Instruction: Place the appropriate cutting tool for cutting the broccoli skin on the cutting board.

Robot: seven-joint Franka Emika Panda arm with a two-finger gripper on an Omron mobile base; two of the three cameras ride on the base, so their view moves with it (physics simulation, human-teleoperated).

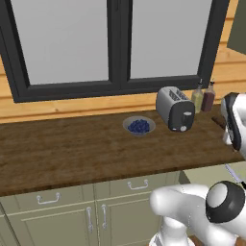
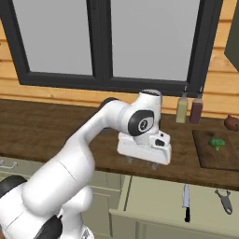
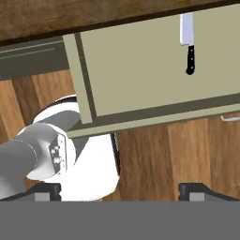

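Observation:
The broccoli [image 2: 216, 143] lies as a small green lump on the dark brown cutting board [image 2: 219, 156] at the counter's right end. Below the board a drawer [image 2: 158, 200] stands pulled out. In it lie a black-handled knife [image 2: 186, 201] and a grey peeler [image 2: 225, 200]. My gripper [image 2: 142, 163] hangs over the counter's front edge, left of the board, pointing down. In the hand view the knife [image 3: 188, 42] rests far up in the drawer [image 3: 140, 70], and the fingertips [image 3: 47, 190] stand wide apart with nothing between them; the gripper is open.
A silver toaster [image 1: 175, 108], a bowl of blueberries [image 1: 139, 126] and two bottles [image 1: 197, 96] stand at the back of the wooden counter [image 1: 72, 149]. A reddish-brown lump [image 2: 231, 122] sits behind the board. A window rises behind the counter.

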